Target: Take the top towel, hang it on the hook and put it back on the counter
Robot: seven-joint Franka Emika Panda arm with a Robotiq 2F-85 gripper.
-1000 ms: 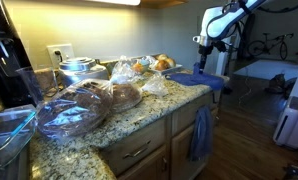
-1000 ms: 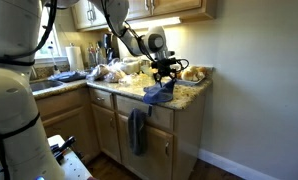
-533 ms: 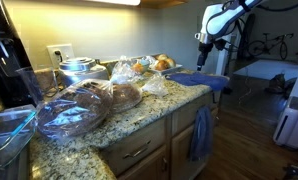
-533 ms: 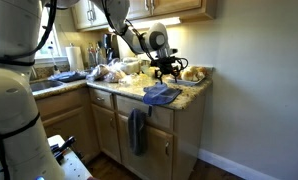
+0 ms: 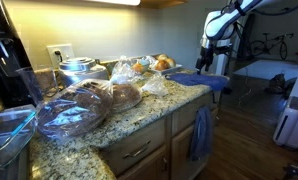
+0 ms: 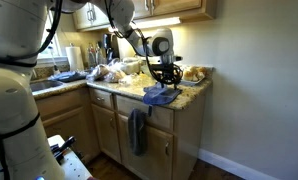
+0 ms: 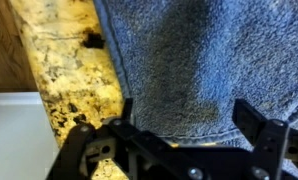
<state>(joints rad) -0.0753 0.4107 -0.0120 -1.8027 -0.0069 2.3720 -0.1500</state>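
Note:
The top towel (image 5: 201, 79) (image 6: 161, 95), bright blue, lies spread on the end of the speckled granite counter (image 5: 129, 118) (image 6: 196, 88) in both exterior views. My gripper (image 5: 213, 48) (image 6: 167, 74) hangs just above it, open and holding nothing. In the wrist view the blue towel (image 7: 199, 55) fills most of the picture, with its hem running between the spread fingers of the gripper (image 7: 189, 118). A strip of granite counter (image 7: 69, 70) shows to the left. No hook shows in any view.
A duller blue towel (image 5: 200, 133) (image 6: 137, 130) hangs on the cabinet front below the counter's end. Bagged breads (image 5: 124, 92), a clear lidded bowl (image 5: 69, 110) and metal bowls (image 5: 77, 68) crowd the counter behind the towel. The counter's edge drops off just beyond the towel.
The jaws opened fully and let go of the blue towel, which settled flat on the counter. The gripper has lowered slightly and shifted a little sideways above it.

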